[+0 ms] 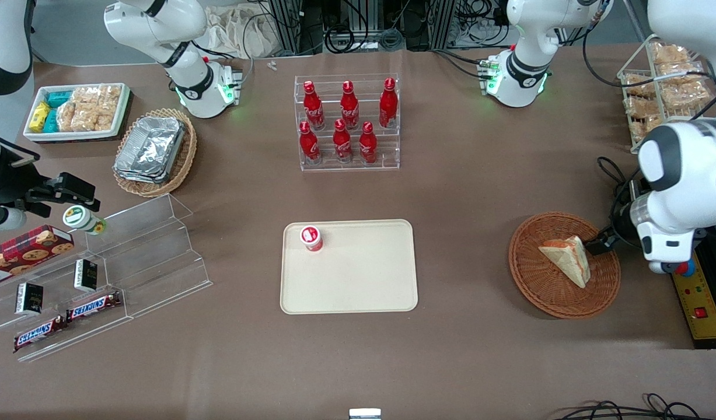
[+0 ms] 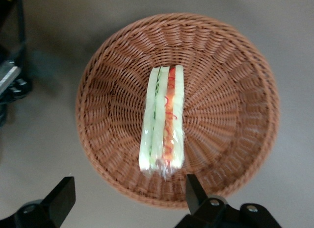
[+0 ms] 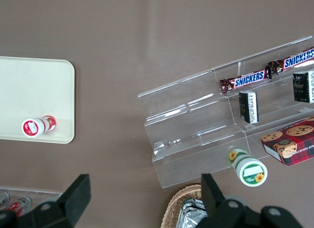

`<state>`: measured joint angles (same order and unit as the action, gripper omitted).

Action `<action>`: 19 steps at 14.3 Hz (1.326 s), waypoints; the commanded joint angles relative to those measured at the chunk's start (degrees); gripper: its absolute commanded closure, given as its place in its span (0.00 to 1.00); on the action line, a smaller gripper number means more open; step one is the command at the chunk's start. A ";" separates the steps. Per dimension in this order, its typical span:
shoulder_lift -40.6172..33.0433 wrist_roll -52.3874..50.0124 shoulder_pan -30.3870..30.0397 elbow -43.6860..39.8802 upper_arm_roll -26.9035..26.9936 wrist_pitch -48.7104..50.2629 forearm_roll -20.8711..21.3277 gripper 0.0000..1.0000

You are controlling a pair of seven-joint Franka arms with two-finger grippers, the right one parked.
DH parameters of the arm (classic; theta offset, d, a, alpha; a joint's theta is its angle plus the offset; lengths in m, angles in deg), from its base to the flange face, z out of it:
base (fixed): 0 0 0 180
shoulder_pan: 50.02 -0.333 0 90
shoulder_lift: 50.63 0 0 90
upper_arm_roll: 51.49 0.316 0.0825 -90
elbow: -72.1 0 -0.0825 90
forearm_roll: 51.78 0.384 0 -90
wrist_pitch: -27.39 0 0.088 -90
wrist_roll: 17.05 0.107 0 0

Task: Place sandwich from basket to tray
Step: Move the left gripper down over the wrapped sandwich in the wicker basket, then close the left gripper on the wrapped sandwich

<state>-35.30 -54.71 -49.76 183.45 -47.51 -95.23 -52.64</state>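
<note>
The sandwich (image 1: 568, 260) is a pale wedge with an orange-red filling stripe, lying in the round reddish-brown wicker basket (image 1: 533, 283) toward the working arm's end of the table. In the left wrist view the sandwich (image 2: 163, 117) lies in the middle of the basket (image 2: 221, 100), wrapped in clear film. My left gripper (image 1: 598, 244) hovers over the basket's rim beside the sandwich, not touching it. It is open and empty (image 2: 128, 196), with its fingers (image 2: 194, 191) spread wide. The beige tray (image 1: 358, 286) lies mid-table, also seen in the right wrist view (image 3: 29, 90).
A small red-and-white bottle (image 1: 311, 238) stands in a corner of the tray. A clear rack of red cola bottles (image 1: 347, 123) stands farther from the camera. A wire rack of snacks (image 1: 664, 87) and a yellow control panel (image 1: 705, 303) flank the working arm.
</note>
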 commanded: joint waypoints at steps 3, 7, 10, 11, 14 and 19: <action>5.40 -3.90 0.08 4.48 -0.29 -11.30 0.68 0.00; 8.22 -4.26 0.17 6.69 -0.30 -16.07 0.68 0.35; 7.70 -4.35 0.17 5.99 -0.30 -15.98 0.15 1.00; 7.61 -4.35 0.17 5.47 -0.30 -15.63 -0.11 1.00; 6.65 -6.72 0.26 3.88 -0.47 -15.37 -0.02 1.00; -2.05 -1.48 0.87 -4.35 -1.69 4.95 0.51 1.00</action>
<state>-32.58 -58.77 -49.42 183.36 -48.42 -101.15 -52.76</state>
